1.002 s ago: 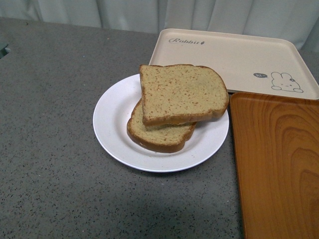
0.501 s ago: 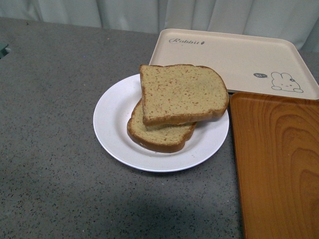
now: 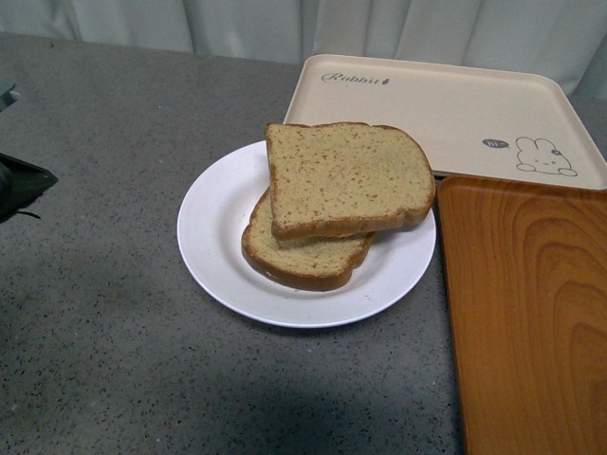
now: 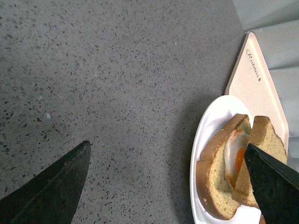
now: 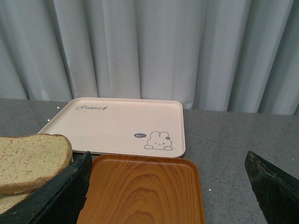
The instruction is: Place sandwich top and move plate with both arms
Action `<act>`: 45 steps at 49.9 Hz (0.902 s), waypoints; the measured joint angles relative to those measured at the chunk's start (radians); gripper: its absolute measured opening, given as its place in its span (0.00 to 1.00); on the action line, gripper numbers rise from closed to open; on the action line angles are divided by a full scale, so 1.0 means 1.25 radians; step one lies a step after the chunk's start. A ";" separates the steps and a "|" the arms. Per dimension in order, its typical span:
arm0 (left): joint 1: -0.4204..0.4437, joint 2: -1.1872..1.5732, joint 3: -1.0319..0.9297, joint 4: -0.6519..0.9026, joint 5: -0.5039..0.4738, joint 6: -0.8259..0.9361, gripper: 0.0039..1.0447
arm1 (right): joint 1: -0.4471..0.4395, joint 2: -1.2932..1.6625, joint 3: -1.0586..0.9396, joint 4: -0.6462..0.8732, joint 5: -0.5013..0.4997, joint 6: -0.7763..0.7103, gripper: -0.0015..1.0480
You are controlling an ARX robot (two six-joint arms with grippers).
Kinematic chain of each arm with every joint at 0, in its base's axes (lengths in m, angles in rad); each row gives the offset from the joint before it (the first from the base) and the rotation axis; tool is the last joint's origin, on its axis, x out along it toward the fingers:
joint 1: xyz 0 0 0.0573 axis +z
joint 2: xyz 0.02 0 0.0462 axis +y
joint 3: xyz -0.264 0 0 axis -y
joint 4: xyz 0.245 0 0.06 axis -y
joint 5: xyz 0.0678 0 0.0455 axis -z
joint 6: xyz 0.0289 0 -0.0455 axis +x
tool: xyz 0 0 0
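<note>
The sandwich top [image 3: 346,175] lies skewed on a thicker bread slice [image 3: 303,263] on the white plate [image 3: 213,237], mid-table in the front view. In the left wrist view a fried egg [image 4: 233,156] shows between the two slices, under the sandwich top [image 4: 265,135]. My left gripper [image 4: 166,184] is open over bare table beside the plate's rim [image 4: 200,135], one finger [image 4: 273,186] in front of the sandwich. Its black tip [image 3: 21,185] shows at the front view's left edge. My right gripper [image 5: 166,191] is open, held back from the orange tray, holding nothing.
A beige rabbit-print tray [image 3: 427,109] sits behind the plate, touching its far rim. An orange wood-grain tray [image 3: 526,313] lies to the plate's right. Grey speckled tabletop [image 3: 104,313] spreads left and front. Pale curtains [image 5: 149,51] hang behind.
A black tip of my left gripper has come into the front view at the left edge. Plate, bread and trays have not moved.
</note>
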 joint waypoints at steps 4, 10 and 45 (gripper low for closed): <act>-0.009 0.056 0.005 0.043 -0.004 -0.004 0.94 | 0.000 0.000 0.000 0.000 0.000 0.000 0.91; -0.028 0.137 0.011 0.085 -0.007 -0.016 0.94 | 0.000 0.000 0.000 0.000 0.000 0.000 0.91; -0.140 0.346 0.114 0.247 -0.002 -0.129 0.94 | 0.000 0.000 0.000 0.000 0.000 0.000 0.91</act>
